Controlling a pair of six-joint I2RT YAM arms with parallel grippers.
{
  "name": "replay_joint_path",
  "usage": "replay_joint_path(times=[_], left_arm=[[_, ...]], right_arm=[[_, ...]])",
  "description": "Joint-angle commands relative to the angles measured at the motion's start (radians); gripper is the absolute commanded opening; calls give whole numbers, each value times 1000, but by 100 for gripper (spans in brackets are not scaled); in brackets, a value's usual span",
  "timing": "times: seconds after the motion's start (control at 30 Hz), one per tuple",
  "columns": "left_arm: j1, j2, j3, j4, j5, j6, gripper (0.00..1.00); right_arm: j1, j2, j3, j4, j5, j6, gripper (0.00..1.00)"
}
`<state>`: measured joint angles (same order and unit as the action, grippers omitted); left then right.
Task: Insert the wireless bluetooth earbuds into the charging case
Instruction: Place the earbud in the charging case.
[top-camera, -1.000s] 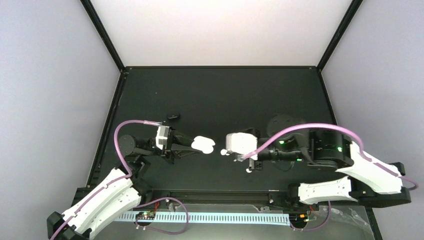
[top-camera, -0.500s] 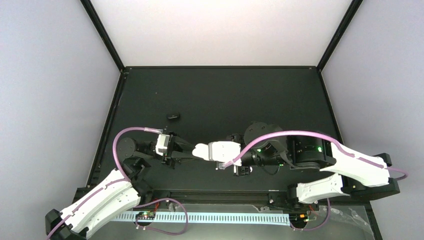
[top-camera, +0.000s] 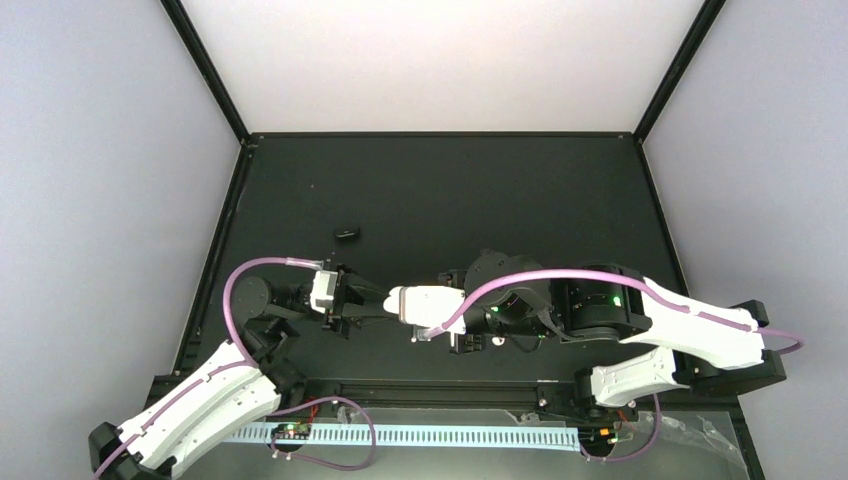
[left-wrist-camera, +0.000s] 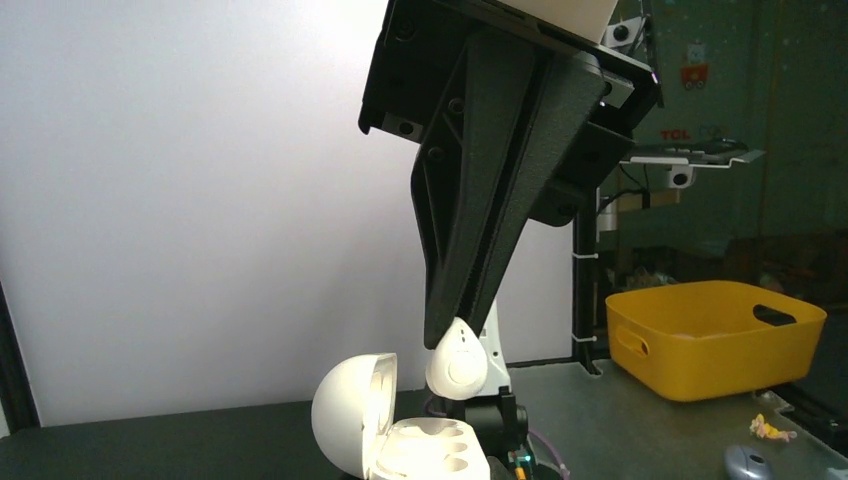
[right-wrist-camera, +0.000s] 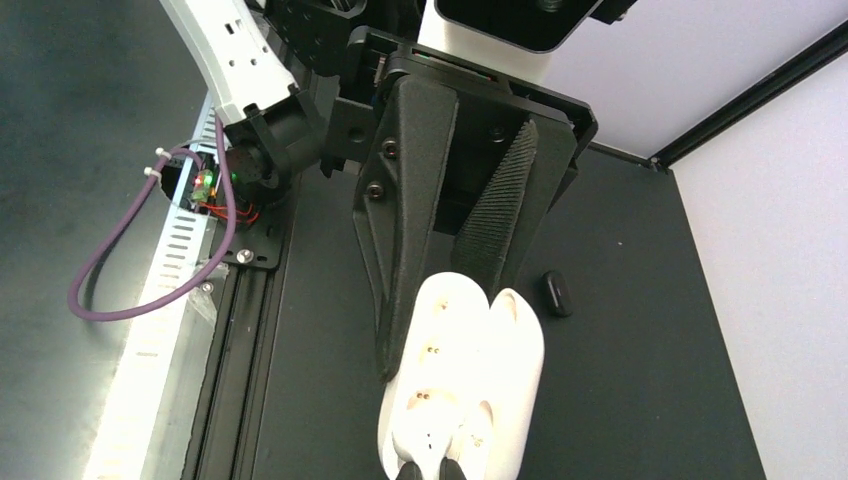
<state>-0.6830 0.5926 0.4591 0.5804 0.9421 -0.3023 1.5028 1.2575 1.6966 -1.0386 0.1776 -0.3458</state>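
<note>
Though unseen from above, earbud (left-wrist-camera: 458, 361) pinched in right claw (right-wrist-camera: 431, 470); left claw (right-wrist-camera: 440, 312) clamps case (right-wrist-camera: 472, 372).

Black tabletop (top-camera: 440, 190), dark frame posts (top-camera: 205, 68) at back corners, pale walls (top-camera: 440, 60) around. Perforated white strip (top-camera: 430, 436) along near edge. Yellow handled bin (left-wrist-camera: 712, 337) on grey surface (left-wrist-camera: 640, 420).

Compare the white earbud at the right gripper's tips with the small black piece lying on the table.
The white earbud is pinched in the right gripper and hangs in the air; the black piece lies loose on the table. The earbud sits just above the open charging case; the black piece is well away from it. One is white, the other black. Both are small and rounded.
</note>
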Motion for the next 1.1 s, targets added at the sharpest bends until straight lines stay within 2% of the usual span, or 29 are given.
replay_joint_path(times=[0.0, 1.07], left_arm=[[-7, -18, 13, -7, -12, 34, 1], [-7, -41, 13, -5, -29, 26, 2]], right_arm=[[11, 8, 28, 4, 47, 10, 1], [19, 38, 16, 10, 83, 24, 1]])
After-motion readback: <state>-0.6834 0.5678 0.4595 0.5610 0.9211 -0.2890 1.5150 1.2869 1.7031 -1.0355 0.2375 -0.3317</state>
